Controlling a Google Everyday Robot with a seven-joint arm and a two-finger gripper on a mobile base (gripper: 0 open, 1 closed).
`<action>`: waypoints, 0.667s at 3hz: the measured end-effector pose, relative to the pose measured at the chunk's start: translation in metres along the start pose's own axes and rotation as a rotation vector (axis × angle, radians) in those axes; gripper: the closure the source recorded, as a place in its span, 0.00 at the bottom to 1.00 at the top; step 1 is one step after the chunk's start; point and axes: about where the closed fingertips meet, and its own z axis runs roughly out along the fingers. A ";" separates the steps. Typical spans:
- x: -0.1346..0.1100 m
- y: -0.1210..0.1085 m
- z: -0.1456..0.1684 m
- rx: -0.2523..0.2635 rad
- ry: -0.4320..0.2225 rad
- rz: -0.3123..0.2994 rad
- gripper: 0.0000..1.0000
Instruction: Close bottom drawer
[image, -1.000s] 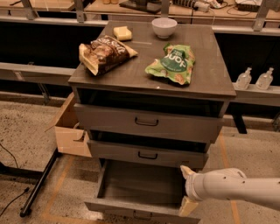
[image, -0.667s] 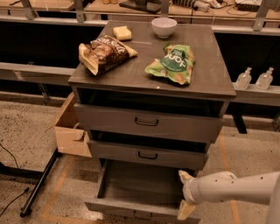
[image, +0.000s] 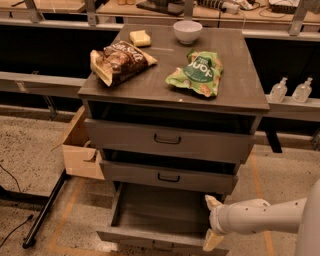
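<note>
Jaws on the gripper (image: 211, 221) are released, spread wide beside the open bottom drawer (image: 150, 220), below the desk's (image: 235, 75) front right corner.

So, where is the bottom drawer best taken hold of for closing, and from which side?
Probably the front panel of the bottom drawer, near its small handle, coming from the front: it stands pulled far out. The gripper sits open at its right corner.

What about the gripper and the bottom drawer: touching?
Cannot tell. In the camera view the gripper overlaps the right front corner of the bottom drawer; neither gap nor contact shows.
</note>
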 end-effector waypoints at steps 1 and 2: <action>0.006 -0.008 0.027 0.049 -0.023 -0.004 0.18; 0.015 -0.005 0.071 0.041 -0.024 0.001 0.49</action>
